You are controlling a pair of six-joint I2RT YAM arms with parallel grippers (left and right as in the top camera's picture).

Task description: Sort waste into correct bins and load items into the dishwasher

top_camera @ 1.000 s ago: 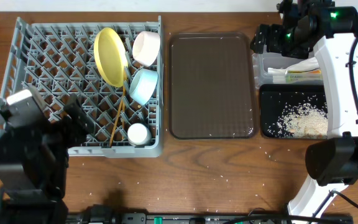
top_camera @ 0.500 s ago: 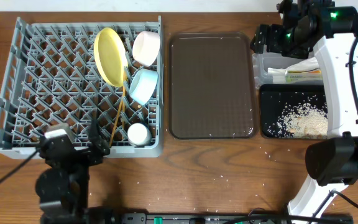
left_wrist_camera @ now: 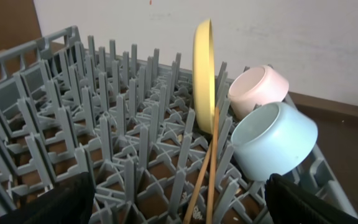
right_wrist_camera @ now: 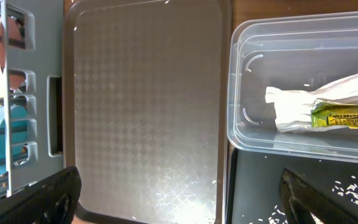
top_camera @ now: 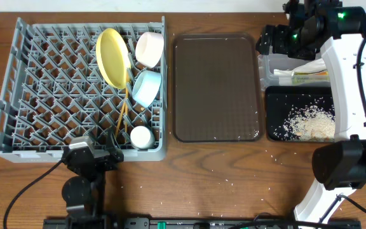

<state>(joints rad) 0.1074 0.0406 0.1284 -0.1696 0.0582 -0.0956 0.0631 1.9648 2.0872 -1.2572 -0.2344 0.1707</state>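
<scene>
The grey dish rack [top_camera: 49, 83] holds the yellow plate [top_camera: 111, 57] on edge, the white bowl [top_camera: 150, 48], the light blue bowl [top_camera: 147, 87], the small white cup [top_camera: 141, 137] and two chopsticks [top_camera: 120, 121]. The left wrist view shows the plate [left_wrist_camera: 204, 74], the white bowl [left_wrist_camera: 257, 90], the blue bowl [left_wrist_camera: 272, 142] and the chopsticks [left_wrist_camera: 209, 174]. My left gripper [top_camera: 97, 156] is open and empty at the rack's front edge. My right gripper [top_camera: 273, 39] is open and empty above the clear tub [right_wrist_camera: 303, 93], which holds the snack wrapper [right_wrist_camera: 328, 112]. The black tray [top_camera: 300, 117] holds rice crumbs [top_camera: 310, 122].
The brown serving tray [top_camera: 216, 86] lies bare between the rack and the bins. The wooden table in front of it is bare. The right arm's white body [top_camera: 345, 83] stretches over the bins.
My left arm has swung right and drawn back along the rack's front edge to the table's near side. The right arm has not moved.
</scene>
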